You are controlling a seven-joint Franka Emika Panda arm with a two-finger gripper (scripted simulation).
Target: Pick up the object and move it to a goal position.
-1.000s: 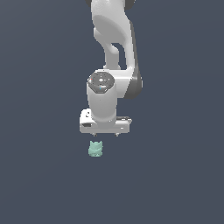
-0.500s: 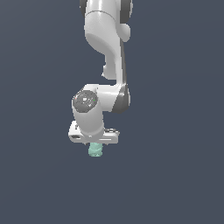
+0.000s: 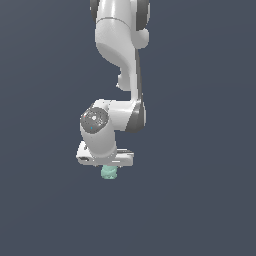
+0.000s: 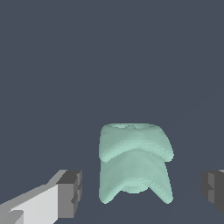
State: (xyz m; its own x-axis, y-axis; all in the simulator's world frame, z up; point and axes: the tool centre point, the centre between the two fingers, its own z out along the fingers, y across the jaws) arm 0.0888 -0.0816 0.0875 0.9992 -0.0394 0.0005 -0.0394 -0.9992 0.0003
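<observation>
Dropped lower since a second ago and slid toward the exterior view's left, so the pincer (image 3: pixel 107 166) now sits right over the object (image 3: pixel 108 173) instead of hanging clear above it. Up close on the wrist view: pale mint-green object (image 4: pixel 133 164) planted between the two dark fingertips (image 4: pixel 70 193), gaps on both sides, so spread wide and gripping nothing yet. Lumpy little thing, much narrower than the span of the pincer. From the exterior view, only the lower half of the object peeking out under the white pincer body. Resting on the plain dark grey floor (image 3: pixel 200 210), roughly mid-scene. Further back, white arm (image 3: pixel 122 55) rising up and out of the top of the shot.
</observation>
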